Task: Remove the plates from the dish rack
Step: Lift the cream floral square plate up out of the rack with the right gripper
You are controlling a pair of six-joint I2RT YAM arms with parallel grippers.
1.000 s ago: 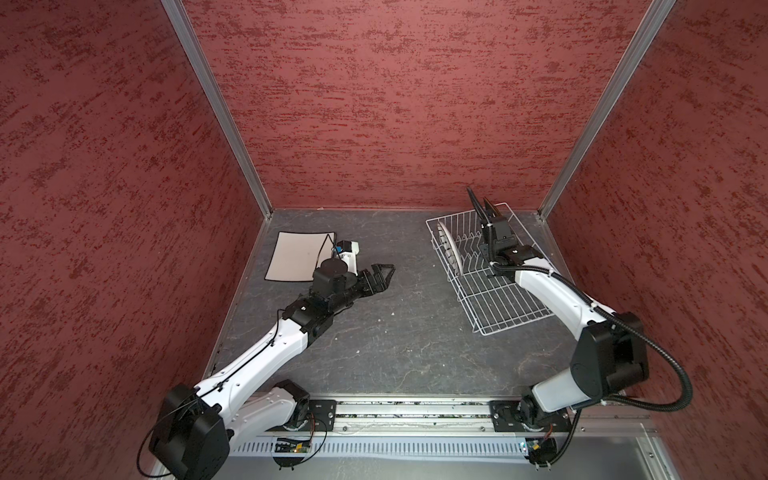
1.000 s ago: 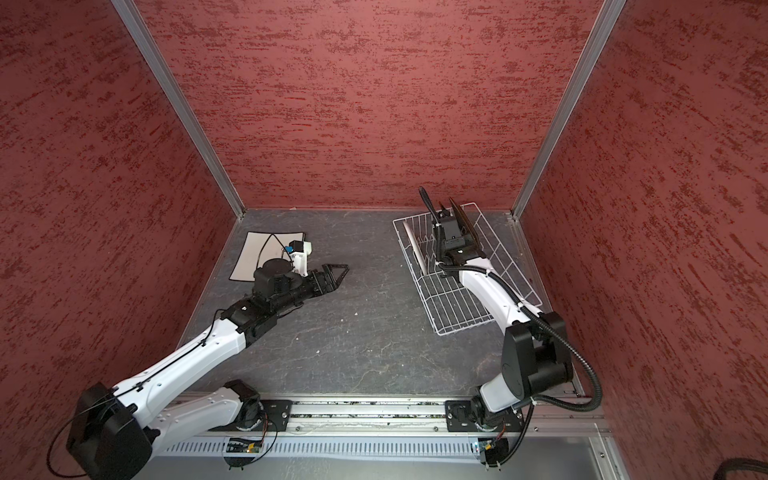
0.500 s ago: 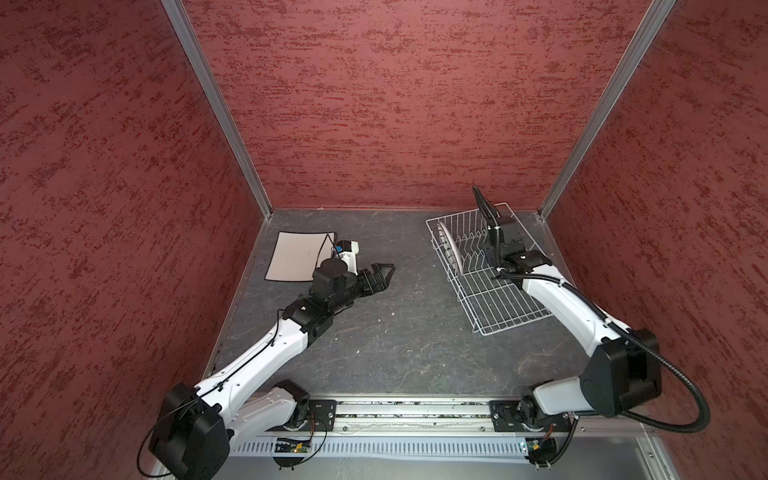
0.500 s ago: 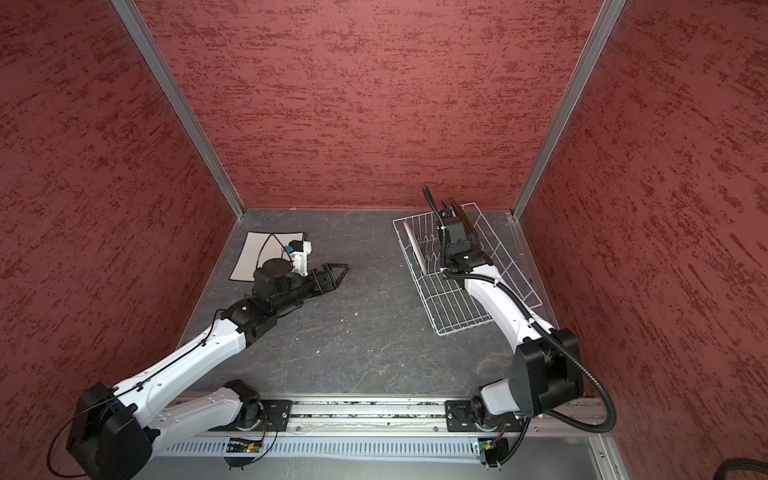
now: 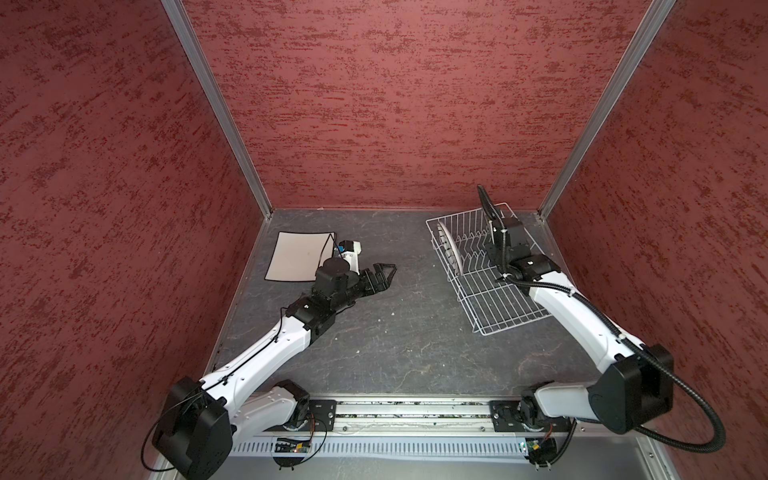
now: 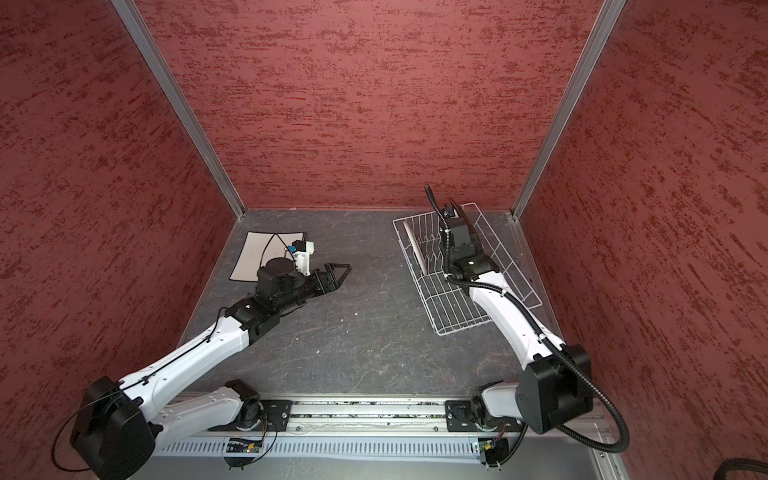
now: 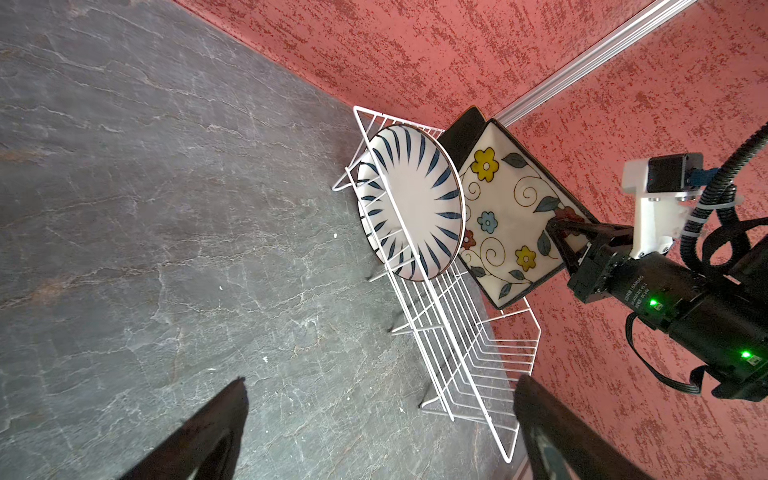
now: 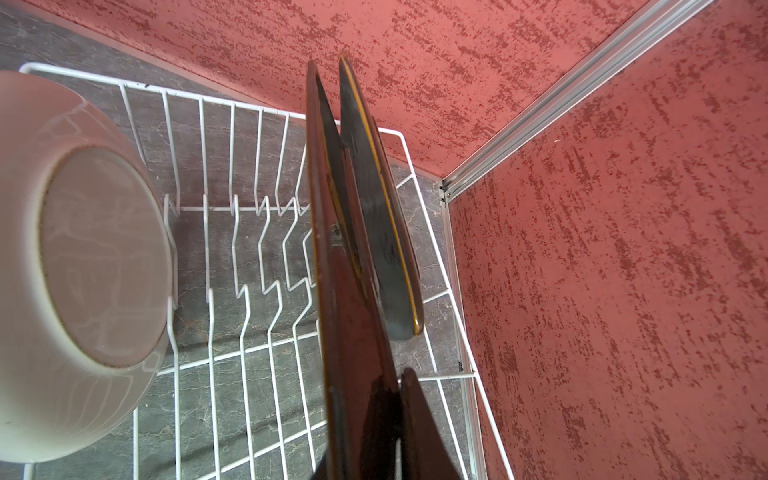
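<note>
Left wrist view is showing the right pincer [image 7: 561, 232] clenching the floral plate [image 7: 507, 199] by its edge at the far end of the dish rack [image 7: 478, 353], between the black plate [image 7: 461, 133] and the striped round plate [image 7: 415, 208]. The left pincer [image 5: 384, 278] is hanging wide open above the counter [image 5: 395, 332], near a cream plate [image 5: 297, 255] lying flat.

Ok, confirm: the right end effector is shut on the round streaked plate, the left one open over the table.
Wrong plate. The right end effector is shut on the floral square plate, as the left wrist view shows; the rest holds.
</note>
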